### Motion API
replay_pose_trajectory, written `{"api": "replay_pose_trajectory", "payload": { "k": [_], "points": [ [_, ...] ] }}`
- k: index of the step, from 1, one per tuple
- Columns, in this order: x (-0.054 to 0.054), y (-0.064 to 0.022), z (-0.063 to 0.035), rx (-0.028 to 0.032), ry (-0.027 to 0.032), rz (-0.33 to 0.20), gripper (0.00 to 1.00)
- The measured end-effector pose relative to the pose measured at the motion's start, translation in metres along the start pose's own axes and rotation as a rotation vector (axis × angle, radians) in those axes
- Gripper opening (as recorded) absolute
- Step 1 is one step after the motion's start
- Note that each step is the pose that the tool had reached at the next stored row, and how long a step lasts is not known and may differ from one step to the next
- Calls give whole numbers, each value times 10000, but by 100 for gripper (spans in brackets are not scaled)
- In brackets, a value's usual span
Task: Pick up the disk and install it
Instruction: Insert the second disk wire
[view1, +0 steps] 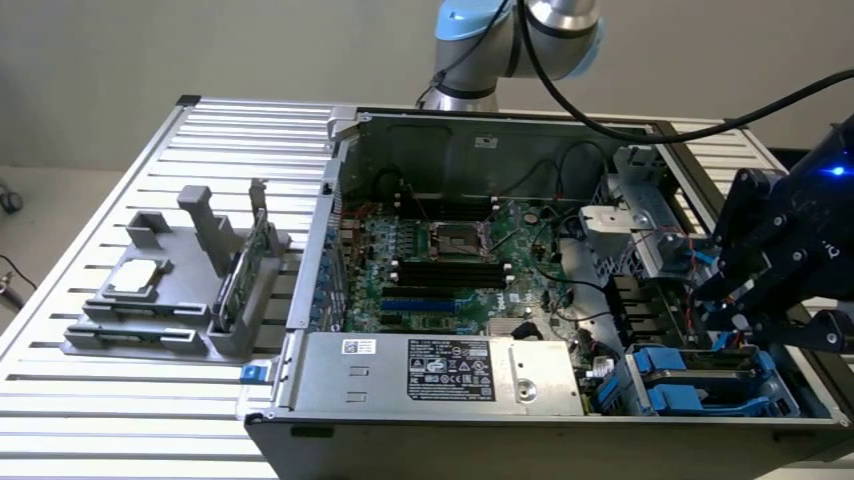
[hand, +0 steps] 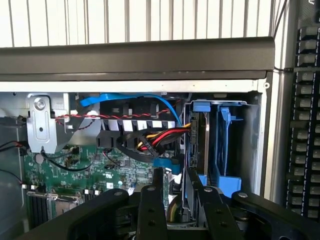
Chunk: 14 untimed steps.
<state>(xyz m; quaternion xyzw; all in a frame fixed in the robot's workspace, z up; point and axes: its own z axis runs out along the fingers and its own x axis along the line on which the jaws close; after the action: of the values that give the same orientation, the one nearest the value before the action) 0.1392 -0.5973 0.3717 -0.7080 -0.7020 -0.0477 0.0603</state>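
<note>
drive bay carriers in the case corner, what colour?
Blue plastic drive carriers, clearest in the exterior view.

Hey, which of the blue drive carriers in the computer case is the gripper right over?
The blue carrier sitting edge-on in the drive cage, beside the red-yellow cable bundle. The gripper hangs directly over it; the other blue carrier stands farther from the cables.

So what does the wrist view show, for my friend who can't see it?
The black tool hangs inside an open computer case, by the blue drive bay. The green motherboard and red, yellow and blue cables lie alongside.
</note>
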Motion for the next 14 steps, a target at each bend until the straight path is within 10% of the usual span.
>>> {"api": "replay_pose_trajectory", "payload": {
  "k": [14],
  "points": [
    [22,25,56,-2,-136,3,33]
  ]
}}
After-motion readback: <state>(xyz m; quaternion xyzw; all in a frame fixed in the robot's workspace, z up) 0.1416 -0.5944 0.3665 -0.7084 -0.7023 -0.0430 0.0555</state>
